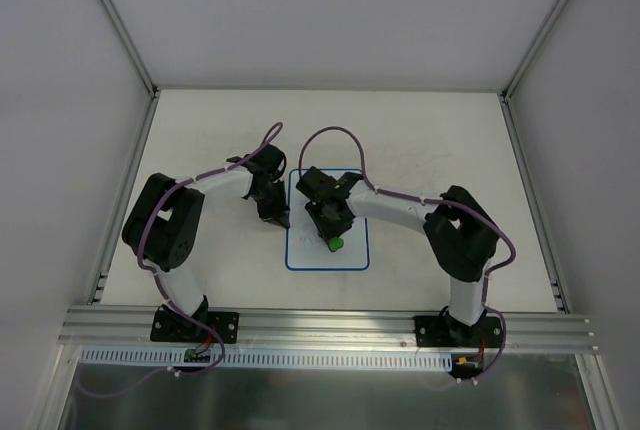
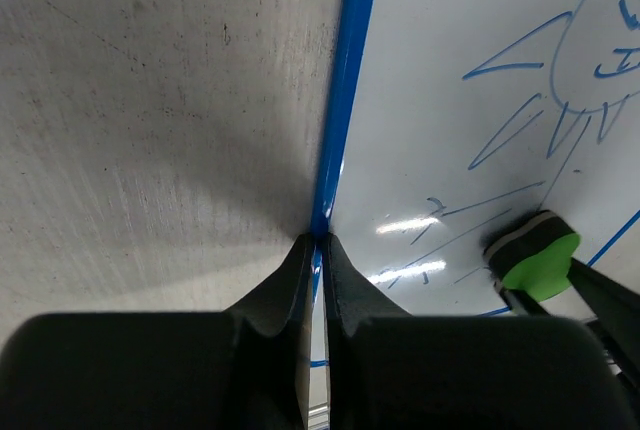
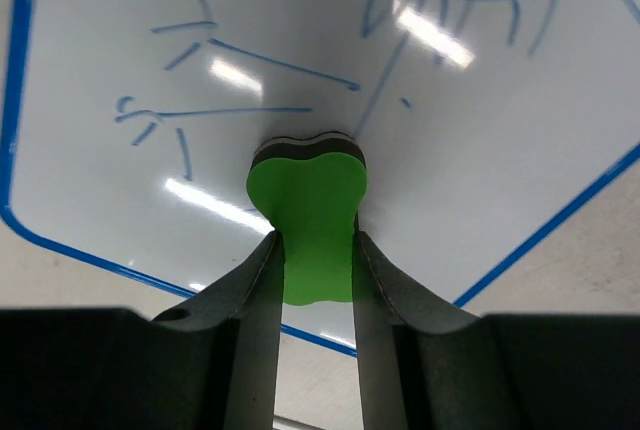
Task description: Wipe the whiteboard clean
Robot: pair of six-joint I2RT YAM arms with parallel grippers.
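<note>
The whiteboard (image 1: pixel 352 252) lies flat mid-table, white with a thin blue rim and blue scribbles (image 3: pixel 270 65). My right gripper (image 1: pixel 334 234) is shut on a green bone-shaped eraser (image 3: pixel 310 210) whose dark underside rests on the board near its front part. The eraser also shows in the left wrist view (image 2: pixel 537 260). My left gripper (image 2: pixel 320 242) is shut on the board's left blue rim (image 2: pixel 345 80), its fingertips pinching the edge; in the top view it sits at the board's left side (image 1: pixel 276 212).
The cream tabletop (image 1: pixel 420 140) is enclosed by white walls with metal posts. An aluminium rail (image 1: pixel 330 325) runs along the near edge, with both arm bases on it.
</note>
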